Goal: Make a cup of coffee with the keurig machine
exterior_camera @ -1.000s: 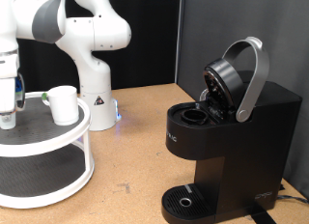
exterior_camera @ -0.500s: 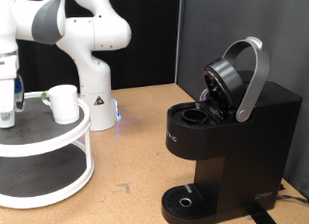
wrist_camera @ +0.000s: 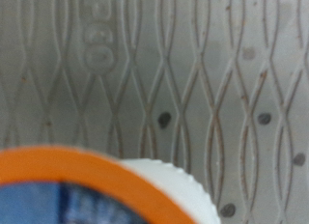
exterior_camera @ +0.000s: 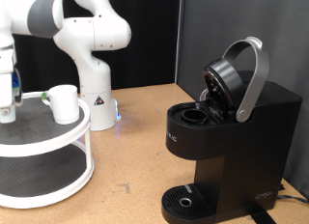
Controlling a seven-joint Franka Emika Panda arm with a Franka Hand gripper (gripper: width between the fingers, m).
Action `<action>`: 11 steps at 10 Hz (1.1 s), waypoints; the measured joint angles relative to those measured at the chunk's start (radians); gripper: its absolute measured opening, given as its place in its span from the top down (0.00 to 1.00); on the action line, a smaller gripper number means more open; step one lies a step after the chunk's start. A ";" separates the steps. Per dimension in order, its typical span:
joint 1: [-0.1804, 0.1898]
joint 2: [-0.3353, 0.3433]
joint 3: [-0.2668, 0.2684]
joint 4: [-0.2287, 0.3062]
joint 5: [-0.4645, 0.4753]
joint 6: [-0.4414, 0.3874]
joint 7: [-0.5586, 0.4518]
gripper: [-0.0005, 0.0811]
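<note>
At the exterior view's left edge we see the gripper [exterior_camera: 7,113] hanging low over the top tier of the white two-tier stand [exterior_camera: 85,118], and compared with a second ago it sits slightly higher and further toward that edge; the shift is small. We read this as the arm working at the stand's top shelf, around the coffee pod, not at the machine itself. Nothing else has moved: the cup [exterior_camera: 64,103] stands upright on the same tier, near the gripper but apart from it, toward the exterior view's right. The keurig machine [exterior_camera: 232,137] stands well apart at the exterior view's right, its lid up with the silver handle arched over and the pod chamber [exterior_camera: 193,116] exposed. The round drip tray [exterior_camera: 184,200] at its base carries no cup, so neither pod nor cup has reached the machine as far as we can see.

The wrist view gives what the exterior view cannot: a coffee pod [wrist_camera: 101,190] with an orange rim and blue lid, very close to the camera, over the stand's grey ribbed mat [wrist_camera: 193,70]. The fingers do not show there, and outside they are cut off at the frame edge, so we cannot tell whether they are open, closed or gripping the pod.
</note>
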 joint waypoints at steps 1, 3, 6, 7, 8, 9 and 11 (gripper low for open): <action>0.003 -0.019 0.002 0.017 0.026 -0.045 -0.018 0.49; 0.008 -0.057 0.010 0.053 0.060 -0.129 -0.040 0.49; 0.008 -0.077 0.021 0.071 0.062 -0.172 -0.042 0.56; 0.010 -0.077 0.020 0.071 0.087 -0.183 -0.041 0.56; 0.019 -0.077 0.017 0.074 0.154 -0.199 -0.037 0.78; 0.039 -0.077 0.016 0.087 0.234 -0.237 -0.034 0.78; 0.094 -0.076 0.016 0.131 0.389 -0.318 -0.019 0.85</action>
